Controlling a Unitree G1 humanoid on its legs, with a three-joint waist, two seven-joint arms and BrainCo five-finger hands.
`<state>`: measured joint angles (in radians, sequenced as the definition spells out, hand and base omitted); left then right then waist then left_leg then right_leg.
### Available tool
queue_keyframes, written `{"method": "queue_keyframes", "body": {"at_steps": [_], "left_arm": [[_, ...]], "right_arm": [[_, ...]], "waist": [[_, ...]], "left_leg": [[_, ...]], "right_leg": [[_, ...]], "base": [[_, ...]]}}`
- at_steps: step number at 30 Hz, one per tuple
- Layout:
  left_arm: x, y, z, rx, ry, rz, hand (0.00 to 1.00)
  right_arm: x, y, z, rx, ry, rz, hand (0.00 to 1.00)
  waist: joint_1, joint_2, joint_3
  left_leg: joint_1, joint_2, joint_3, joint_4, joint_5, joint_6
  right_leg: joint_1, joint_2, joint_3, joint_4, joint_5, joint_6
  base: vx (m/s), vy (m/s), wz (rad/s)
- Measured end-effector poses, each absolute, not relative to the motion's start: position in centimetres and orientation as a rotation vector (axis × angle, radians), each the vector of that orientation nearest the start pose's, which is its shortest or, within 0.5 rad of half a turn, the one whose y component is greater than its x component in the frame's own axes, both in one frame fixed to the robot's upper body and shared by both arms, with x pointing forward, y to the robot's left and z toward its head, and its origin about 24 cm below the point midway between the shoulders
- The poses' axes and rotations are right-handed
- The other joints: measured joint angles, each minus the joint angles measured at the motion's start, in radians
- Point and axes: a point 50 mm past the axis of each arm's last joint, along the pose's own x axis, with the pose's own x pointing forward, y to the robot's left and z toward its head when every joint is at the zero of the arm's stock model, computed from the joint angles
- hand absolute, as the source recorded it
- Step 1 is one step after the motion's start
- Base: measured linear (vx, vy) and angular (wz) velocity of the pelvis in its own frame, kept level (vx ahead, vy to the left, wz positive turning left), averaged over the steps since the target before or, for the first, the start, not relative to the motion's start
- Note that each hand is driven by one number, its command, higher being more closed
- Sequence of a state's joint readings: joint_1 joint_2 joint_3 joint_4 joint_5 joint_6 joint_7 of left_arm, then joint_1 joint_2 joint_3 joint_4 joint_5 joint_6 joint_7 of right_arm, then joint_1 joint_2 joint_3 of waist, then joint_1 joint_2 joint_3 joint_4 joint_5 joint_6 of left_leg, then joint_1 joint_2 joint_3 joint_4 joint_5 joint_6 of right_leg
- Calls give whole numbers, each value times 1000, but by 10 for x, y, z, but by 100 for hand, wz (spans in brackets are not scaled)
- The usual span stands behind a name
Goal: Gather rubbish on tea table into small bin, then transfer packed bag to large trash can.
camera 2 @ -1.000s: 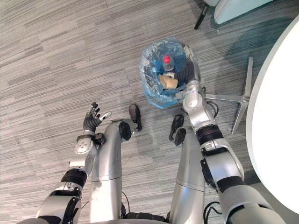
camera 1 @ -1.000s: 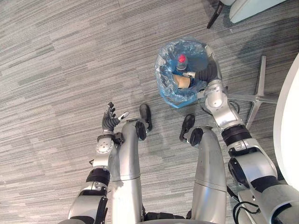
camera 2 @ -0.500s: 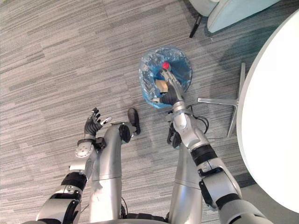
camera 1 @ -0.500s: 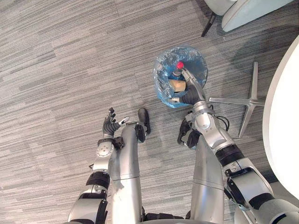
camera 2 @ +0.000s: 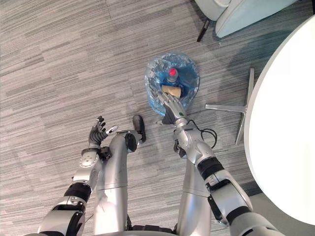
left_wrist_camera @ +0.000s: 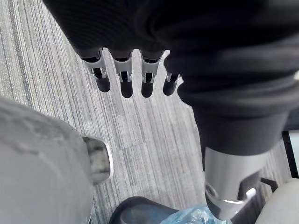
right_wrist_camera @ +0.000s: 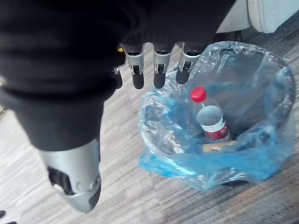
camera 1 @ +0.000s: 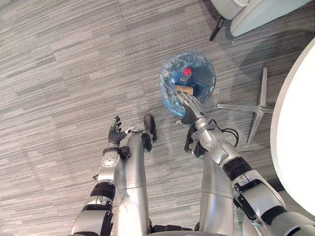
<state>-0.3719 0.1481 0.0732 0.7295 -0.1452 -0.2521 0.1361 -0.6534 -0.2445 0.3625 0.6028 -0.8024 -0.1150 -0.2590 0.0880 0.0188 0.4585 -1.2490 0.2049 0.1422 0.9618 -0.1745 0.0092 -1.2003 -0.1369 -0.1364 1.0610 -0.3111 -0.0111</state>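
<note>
Blue translucent plastic bag lined the small round bin, which stood on grey striped carpet in front of the robot. Inside the bag were a clear plastic bottle with a red cap, standing about upright, and a brown cardboard piece just beside it. The bottle carried a red-and-white label band; its print was too small to read. No other writing was legible. The right hand hung over the bin's near rim, fingers straight and apart, holding nothing; could not tell whether it touched the bag. The left hand sat low at the robot's left, well apart from the bin, fingers loosely spread and empty. A white round table edge ran along the robot's right, with a silver star-shaped metal base on the carpet between it and the bin. A pale upholstered chair stood beyond the bin.
</note>
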Motion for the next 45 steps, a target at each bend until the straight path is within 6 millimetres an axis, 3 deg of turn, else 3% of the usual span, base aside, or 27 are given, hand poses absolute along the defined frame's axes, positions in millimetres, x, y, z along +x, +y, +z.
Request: {"method": "queue_keyframes", "body": {"at_steps": [9,24,25,45], "left_arm": [[315,195,15,-26,53,229,0],[322,190,24,-71,17,225,0],[322,190,24,-71,17,224,0],[322,187,24,-80,20,219,0]], "right_arm": [[377,-111,101,-1307,-298,74,0],[392,-122,101,-1338,-165,19,0],[392,-122,100,-1339,-160,20,100],[395,-124,104,-1281,-132,6,100]], "waist": [[1,-2,1],[6,-1,2],[7,-1,2],[9,-1,2]], "left_leg": [[-58,-8,-9,0,10,3],[-109,-40,-33,16,11,-9],[-109,-42,-34,15,11,-9],[-108,-48,-39,22,14,-4]], "right_leg": [[-57,-7,-5,15,-2,1],[-97,-42,-25,57,-29,3],[-97,-43,-25,59,-30,3],[-96,-51,-29,75,-45,4]], "base": [[-2,-4,4],[-18,8,9],[-8,9,7],[-2,3,2]]}}
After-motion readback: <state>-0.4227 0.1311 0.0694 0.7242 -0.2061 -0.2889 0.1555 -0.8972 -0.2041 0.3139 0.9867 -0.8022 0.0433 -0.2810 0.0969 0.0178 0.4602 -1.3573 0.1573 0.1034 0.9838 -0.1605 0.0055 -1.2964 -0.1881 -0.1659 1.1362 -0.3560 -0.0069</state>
